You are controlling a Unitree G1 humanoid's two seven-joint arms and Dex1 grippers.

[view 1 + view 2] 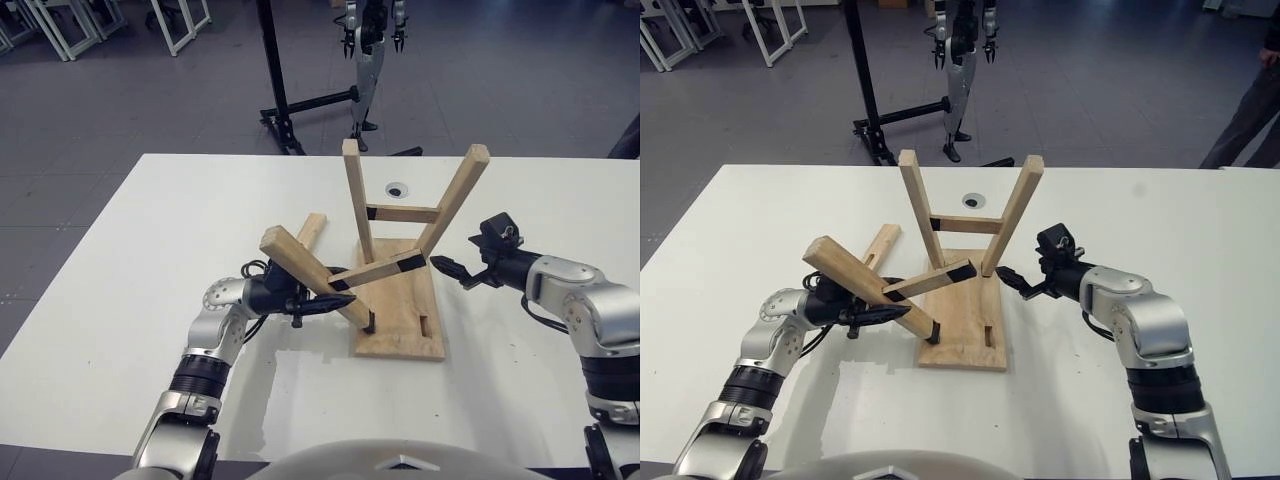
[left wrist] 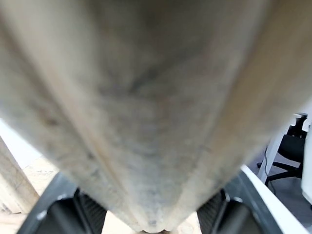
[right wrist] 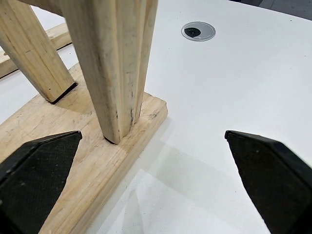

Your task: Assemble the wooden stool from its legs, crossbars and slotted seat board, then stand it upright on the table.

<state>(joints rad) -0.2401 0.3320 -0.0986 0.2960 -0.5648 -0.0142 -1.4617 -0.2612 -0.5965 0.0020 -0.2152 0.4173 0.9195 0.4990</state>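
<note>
Left claw (image 1: 312, 303) clamps square pale-wood leg (image 1: 290, 255); seat board (image 1: 408, 308) flat.

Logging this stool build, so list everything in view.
Seat board: one, pale wood, flat on the white table.
Upright legs: two, pale wood, standing in the board, joined by one crossbar.
Tilted leg: one, pale wood, leaning leftward from the board.
Black-ended crossbar: one, fixed to tilted leg, other end free.
Fourth leg: one, pale wood, lying behind the tilted leg.
Grommet: one, grey, in the tabletop.
Left gripper: fingers shut on tilted leg.
Right gripper: fingers open, beside right upright leg.
</note>
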